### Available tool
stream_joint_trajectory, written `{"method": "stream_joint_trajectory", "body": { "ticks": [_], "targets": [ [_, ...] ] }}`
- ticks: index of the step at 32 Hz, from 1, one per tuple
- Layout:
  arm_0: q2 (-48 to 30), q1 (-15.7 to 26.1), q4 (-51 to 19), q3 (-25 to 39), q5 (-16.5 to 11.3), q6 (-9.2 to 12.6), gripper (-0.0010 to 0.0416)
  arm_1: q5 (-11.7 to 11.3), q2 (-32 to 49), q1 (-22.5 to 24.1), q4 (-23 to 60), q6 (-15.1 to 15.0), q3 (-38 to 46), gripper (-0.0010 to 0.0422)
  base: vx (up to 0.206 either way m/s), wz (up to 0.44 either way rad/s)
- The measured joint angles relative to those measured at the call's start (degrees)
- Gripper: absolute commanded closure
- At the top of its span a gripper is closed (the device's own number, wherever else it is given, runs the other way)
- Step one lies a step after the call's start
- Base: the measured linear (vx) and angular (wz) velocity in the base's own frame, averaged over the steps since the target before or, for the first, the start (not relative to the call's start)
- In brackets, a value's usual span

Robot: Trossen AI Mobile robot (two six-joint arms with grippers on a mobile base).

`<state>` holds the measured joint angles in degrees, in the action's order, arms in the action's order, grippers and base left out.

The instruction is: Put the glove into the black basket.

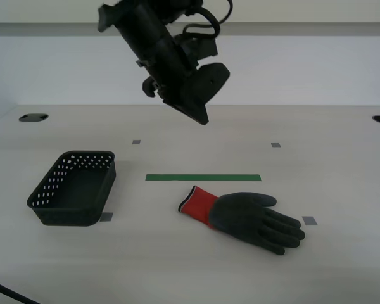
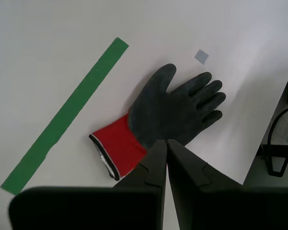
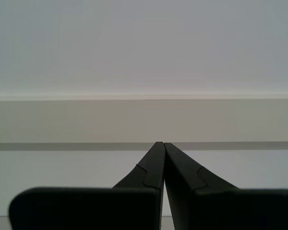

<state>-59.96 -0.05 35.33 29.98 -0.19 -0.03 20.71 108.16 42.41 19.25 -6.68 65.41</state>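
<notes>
The glove (image 1: 244,215), dark grey with a red cuff, lies flat on the white table toward the exterior view's right, cuff pointing toward the basket. It also shows in the second wrist view (image 2: 173,112). The black basket (image 1: 69,218) stands upright and empty toward the exterior view's left. My second gripper (image 2: 164,143) is shut and empty; in the exterior view it (image 1: 202,117) hangs high above the table, behind and above the glove. My first gripper (image 3: 163,143) is shut and empty, facing a blank wall; it does not show in the exterior view.
A green tape strip (image 1: 202,178) lies just behind the glove. Small grey square markers (image 1: 310,220) dot the table. Dark holes (image 1: 33,117) sit at the far corners. A cable (image 1: 6,292) crosses the near corner.
</notes>
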Motion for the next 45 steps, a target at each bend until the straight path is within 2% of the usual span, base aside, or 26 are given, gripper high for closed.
{"method": "stream_joint_trajectory", "body": {
  "ticks": [4,12,19,23,24,25,30,32,37,41,45],
  "targets": [
    [0.0,0.0,0.0,0.0,0.0,0.0,0.0405,1.1,6.6,2.0,0.3,-1.0,4.4,0.0413,0.0,0.0],
    [0.0,0.0,-0.1,0.0,0.0,0.0,0.0405,1.4,16.8,7.3,3.3,-2.7,13.6,0.0412,0.0,0.0],
    [0.0,0.0,-0.4,0.0,0.0,0.0,0.0405,1.0,30.3,11.1,8.8,-3.9,27.9,0.0412,0.0,0.0],
    [0.0,0.0,-1.5,0.0,0.0,0.0,0.0405,0.3,37.7,11.6,10.2,-4.0,35.8,0.0412,0.0,0.0],
    [0.0,0.0,-1.6,0.0,0.0,0.0,0.0405,-1.9,40.0,11.6,12.4,-4.0,38.5,0.0412,0.0,0.0],
    [0.0,0.0,-1.6,0.0,0.0,0.0,0.0405,-2.4,40.9,11.6,12.0,-4.0,39.0,0.0412,0.0,0.0],
    [0.0,0.1,-1.6,0.0,0.0,0.0,0.0405,-3.3,45.7,12.3,17.8,-6.5,43.1,0.0412,0.0,0.0],
    [0.0,0.0,-1.6,0.0,0.0,0.0,0.0405,-3.5,45.8,12.4,18.4,-6.6,43.1,0.0406,0.0,0.0],
    [0.0,0.0,-1.7,0.0,0.0,0.0,0.0405,-3.5,45.7,12.5,21.5,-6.9,43.1,0.0306,0.0,0.0],
    [0.0,0.1,-1.7,0.0,0.0,0.0,0.0405,-3.6,45.5,12.7,23.4,-3.9,43.1,0.0188,0.0,0.0],
    [0.0,0.1,-1.7,0.0,0.0,0.0,0.0405,-3.1,44.4,13.2,24.7,-0.9,43.1,0.0103,0.0,0.0]
  ]
}}
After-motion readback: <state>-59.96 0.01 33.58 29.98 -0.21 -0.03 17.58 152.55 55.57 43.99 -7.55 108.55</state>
